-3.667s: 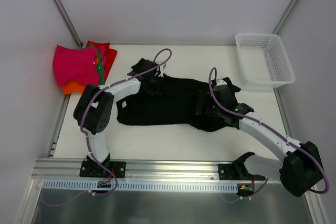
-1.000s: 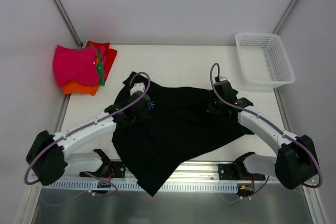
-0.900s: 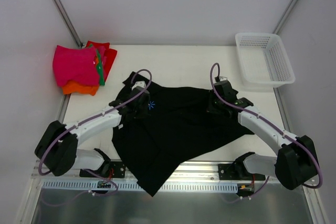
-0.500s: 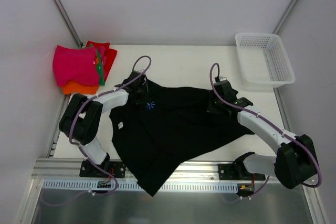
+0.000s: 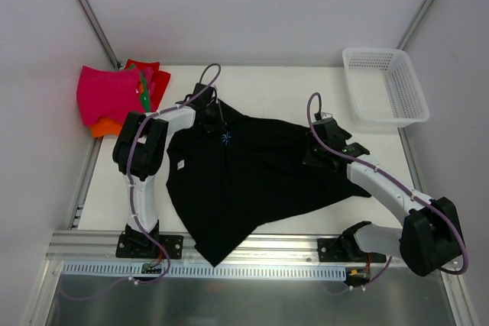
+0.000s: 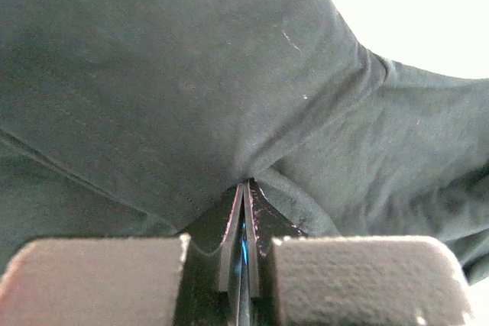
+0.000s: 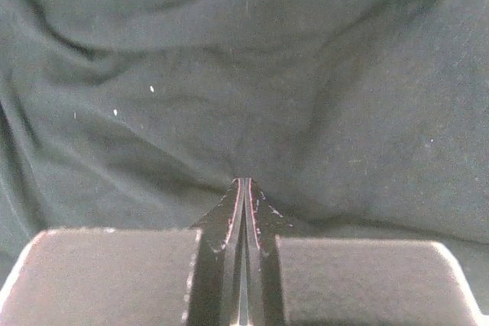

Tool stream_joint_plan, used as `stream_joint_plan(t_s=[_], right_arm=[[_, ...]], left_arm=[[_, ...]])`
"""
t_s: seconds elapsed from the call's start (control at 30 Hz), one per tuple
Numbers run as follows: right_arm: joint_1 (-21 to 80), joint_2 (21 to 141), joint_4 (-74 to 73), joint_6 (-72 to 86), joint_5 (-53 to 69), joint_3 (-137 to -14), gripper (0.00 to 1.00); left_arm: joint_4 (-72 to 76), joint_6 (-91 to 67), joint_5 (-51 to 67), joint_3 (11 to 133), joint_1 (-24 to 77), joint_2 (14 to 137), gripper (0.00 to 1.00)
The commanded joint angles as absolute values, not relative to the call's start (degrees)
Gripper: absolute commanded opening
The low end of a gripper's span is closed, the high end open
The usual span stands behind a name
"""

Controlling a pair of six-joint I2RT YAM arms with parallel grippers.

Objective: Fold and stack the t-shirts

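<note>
The black t-shirt (image 5: 252, 166) lies open but skewed on the desk (image 5: 267, 89), to the left of the white mesh basket (image 5: 380, 123) and nearer the arm bases than it. Its far edge runs roughly sideways away from the basket. The body of the cloth trails off diagonally from that edge. The corner farthest from the basket hangs over the front rim of the desk onto the metal rail.

The right fingers (image 7: 226, 223) are closed on the end of the far edge closest to the basket. The wrist view shows the fabric drawn into a pinch at the tips. The left fingers (image 6: 232, 223) are clamped in the same way on the opposite end, well apart from the basket, with a hem fold running right into them. So the shirt's long held line lies between the two grips, and nearly all of its loose cloth lies on the side of that line away from the basket.

The folded t-shirts (image 5: 114, 97), pink on top of orange, red and green, sit farther from the basket than anything else, just beyond the left fingers.

The shirt is not yet flat enough to fold, I judge. The coming move likely needs both grips to carry the edge toward the basket's row, so the hanging corner comes up onto the desk. The left side has more slack to drag.
</note>
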State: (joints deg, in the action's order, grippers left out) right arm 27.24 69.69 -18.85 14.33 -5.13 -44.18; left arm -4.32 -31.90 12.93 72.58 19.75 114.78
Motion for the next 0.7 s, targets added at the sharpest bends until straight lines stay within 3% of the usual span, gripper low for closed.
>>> stream_joint_plan(t_s=[0.0, 0.13, 0.33, 0.53, 0.67], right_arm=[[26.6, 67.9, -19.8, 13.9, -5.5, -44.6, 0.0], [25.9, 67.9, -20.2, 13.7, -5.6, -44.9, 0.01], [25.5, 67.9, -21.0, 13.5, -6.1, -45.5, 0.0], [25.2, 68.1, -21.4, 13.2, -6.0, -46.4, 0.0], [25.3, 68.4, -21.4, 13.2, -6.2, -46.7, 0.0]], left_arm=[[-11.7, -31.5, 13.4, 80.2, 17.9, 122.1, 0.0], [-17.8, -31.8, 16.0, 93.4, 14.8, 129.1, 0.0], [-22.4, -31.7, 17.5, 103.6, 7.7, 135.1, 0.0], [-22.6, -32.9, 23.5, 106.7, 3.0, 136.2, 0.0], [-22.5, -29.6, 19.7, 103.7, 5.6, 130.2, 0.0]])
